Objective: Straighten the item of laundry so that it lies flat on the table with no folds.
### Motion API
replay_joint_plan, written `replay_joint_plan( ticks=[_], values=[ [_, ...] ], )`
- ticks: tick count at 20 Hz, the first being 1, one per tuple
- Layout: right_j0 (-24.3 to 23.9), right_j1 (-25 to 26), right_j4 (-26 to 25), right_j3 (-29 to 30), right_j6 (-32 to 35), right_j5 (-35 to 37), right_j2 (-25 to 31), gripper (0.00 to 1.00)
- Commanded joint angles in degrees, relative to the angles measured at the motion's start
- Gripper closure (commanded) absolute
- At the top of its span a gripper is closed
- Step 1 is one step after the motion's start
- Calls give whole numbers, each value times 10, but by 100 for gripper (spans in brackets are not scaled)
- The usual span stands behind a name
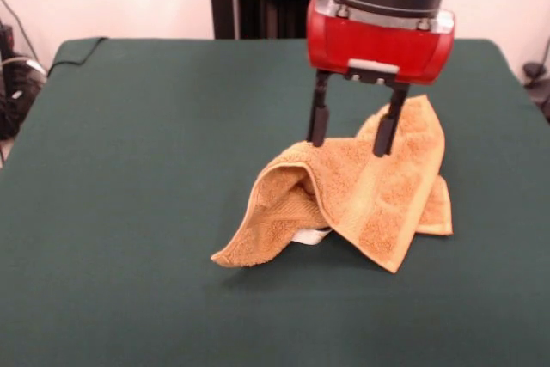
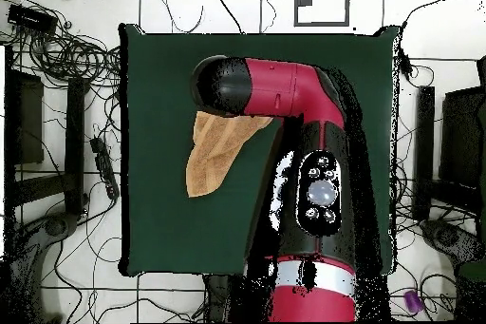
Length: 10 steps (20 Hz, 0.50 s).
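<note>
We see the towel (image 1: 361, 191) bunched in a tented heap near mid-table (image 1: 129, 212), one corner peaked up behind the pincer (image 1: 351, 137), a lower flap folded over with the white tag (image 1: 309, 236) peeking out under it. Pincer's two fingers (image 1: 318, 118) stand spread, tips well above the towel; nothing looks clamped, so we read it as open. Overhead, the arm (image 2: 294, 92) covers part of the towel. We judge it's far from flat; folds remain.

looped terry towel (image 1: 369, 195), matt cloth table (image 1: 129, 169)
</note>
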Motion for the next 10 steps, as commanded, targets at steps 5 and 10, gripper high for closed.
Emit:
replay_joint_plan(
  ticks=[5,10],
  values=[
    [33,38,17,-1,117,23,17,0],
    [38,51,18,-3,124,7,14,0]
  ],
)
